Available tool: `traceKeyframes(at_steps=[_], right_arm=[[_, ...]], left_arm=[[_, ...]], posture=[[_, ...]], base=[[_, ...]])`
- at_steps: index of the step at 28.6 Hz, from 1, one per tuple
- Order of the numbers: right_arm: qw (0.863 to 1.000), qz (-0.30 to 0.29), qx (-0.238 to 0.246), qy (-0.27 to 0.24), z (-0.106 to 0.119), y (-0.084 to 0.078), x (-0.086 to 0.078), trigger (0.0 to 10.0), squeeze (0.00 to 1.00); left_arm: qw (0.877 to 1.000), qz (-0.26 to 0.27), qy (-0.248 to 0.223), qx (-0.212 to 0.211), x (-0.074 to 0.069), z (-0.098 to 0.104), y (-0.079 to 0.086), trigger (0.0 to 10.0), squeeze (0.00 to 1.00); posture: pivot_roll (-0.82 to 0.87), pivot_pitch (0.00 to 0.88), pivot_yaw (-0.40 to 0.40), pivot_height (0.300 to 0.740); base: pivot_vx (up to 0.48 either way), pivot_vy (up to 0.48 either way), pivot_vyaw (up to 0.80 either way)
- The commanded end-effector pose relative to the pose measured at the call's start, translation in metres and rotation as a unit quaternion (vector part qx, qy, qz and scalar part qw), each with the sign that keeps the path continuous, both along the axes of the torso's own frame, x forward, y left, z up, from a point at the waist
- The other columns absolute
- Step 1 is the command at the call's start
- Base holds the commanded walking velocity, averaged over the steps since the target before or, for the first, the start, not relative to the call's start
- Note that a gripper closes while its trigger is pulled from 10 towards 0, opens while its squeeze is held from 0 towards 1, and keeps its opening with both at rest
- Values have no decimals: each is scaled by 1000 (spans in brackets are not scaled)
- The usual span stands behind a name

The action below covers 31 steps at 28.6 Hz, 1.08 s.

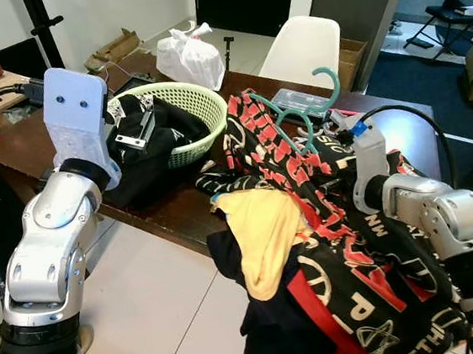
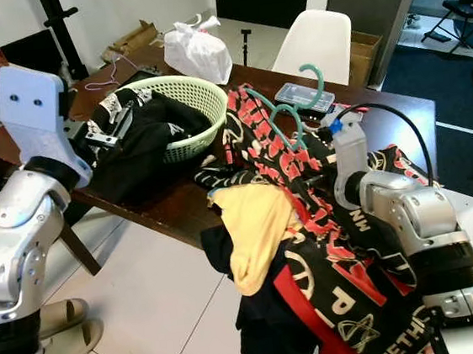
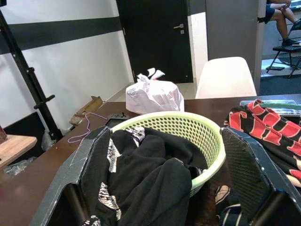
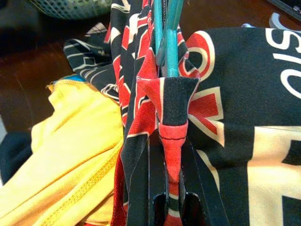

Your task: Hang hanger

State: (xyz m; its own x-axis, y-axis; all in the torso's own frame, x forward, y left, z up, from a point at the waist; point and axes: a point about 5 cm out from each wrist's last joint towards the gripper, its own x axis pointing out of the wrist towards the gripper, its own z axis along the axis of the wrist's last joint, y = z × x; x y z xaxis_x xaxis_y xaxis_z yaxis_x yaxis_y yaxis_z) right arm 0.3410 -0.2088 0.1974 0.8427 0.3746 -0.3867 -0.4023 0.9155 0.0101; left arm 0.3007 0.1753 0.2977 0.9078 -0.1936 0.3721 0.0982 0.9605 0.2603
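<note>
A teal hanger (image 1: 287,114) stands out of the neck of a black and red garment (image 1: 345,242) heaped over the table's near edge, its hook (image 1: 329,78) pointing up. My right gripper (image 4: 172,160) is shut on a fold of that garment just below the hanger (image 4: 165,37). A yellow garment (image 1: 263,225) hangs off the pile beside it. My left gripper (image 3: 164,141) is open, held up at the green basket (image 1: 203,96), with the black clothes (image 3: 150,174) heaped in the basket showing between its fingers (image 3: 247,174).
The brown table (image 1: 168,205) also bears a white plastic bag (image 1: 190,59) and a clear box (image 1: 296,100). A white chair (image 1: 301,48) stands behind it. Pale tiled floor (image 1: 157,304) lies below the near edge. A seated person (image 3: 277,14) is far back right.
</note>
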Motion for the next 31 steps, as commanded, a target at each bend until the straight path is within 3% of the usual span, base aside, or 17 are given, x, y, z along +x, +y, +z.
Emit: traceKeyframes(at_steps=[1, 2, 7, 14, 15, 16, 17, 18, 19, 24, 28, 31], right_arm=[[998, -32, -28, 50, -19, -15, -5, 10000, 82], [998, -28, -20, 51, -19, -14, -6, 10000, 1000], [999, -21, 8, 47, -14, -10, -6, 10000, 1000], [998, 8, 56, -3, 5, -1, -2, 10000, 1000], [998, 8, 65, -18, 10, -1, -1, 10000, 914], [996, 1, 86, -36, 18, -2, 2, 10000, 553], [996, 1, 86, -36, 18, -2, 2, 10000, 553], [993, -7, 106, -50, 25, -4, 4, 10000, 455], [990, -21, 122, -60, 30, -6, 7, 10000, 0], [981, -95, 153, -74, 38, -14, 19, 10000, 0], [957, -176, 214, -87, 43, -11, 35, 10000, 0], [945, -219, 233, -74, 38, -2, 49, 10000, 0]], left_arm=[[1000, 0, 9, 8, 1, -4, -1, 10000, 0], [1000, 2, 7, 9, 1, -4, 0, 10000, 0], [1000, 7, 5, 12, 1, -2, 2, 10000, 0], [1000, 9, 4, 12, 0, -2, 3, 10000, 0], [1000, 9, 4, 13, 0, -2, 3, 10000, 0], [1000, 8, 3, 12, 0, -2, 2, 10000, 0], [1000, 8, 3, 12, 0, -2, 2, 10000, 0], [1000, 8, 3, 12, 0, -2, 2, 10000, 0], [1000, 6, 2, 11, 0, -2, 1, 10000, 0], [1000, 4, -4, 8, 0, 0, 0, 10000, 0], [1000, 3, -10, 4, 1, 2, -1, 10000, 0], [1000, 4, -15, 1, 1, 3, -3, 10000, 0]], posture=[[30, 103, -71, 740], [30, 103, -71, 740], [33, 104, -72, 740], [34, 104, -74, 740], [36, 101, -77, 740], [36, 101, -77, 740], [36, 101, -77, 740], [36, 101, -77, 740], [37, 99, -79, 740], [34, 96, -81, 740], [38, 93, -87, 740], [47, 89, -96, 740]], base=[[0, 0, 0], [0, 0, 0], [0, 0, 0], [0, 0, 0], [0, 0, 0], [0, 0, 0], [0, 0, 0], [0, 0, 0], [0, 0, 0], [0, 0, 0], [0, 0, 0], [0, 0, 0]])
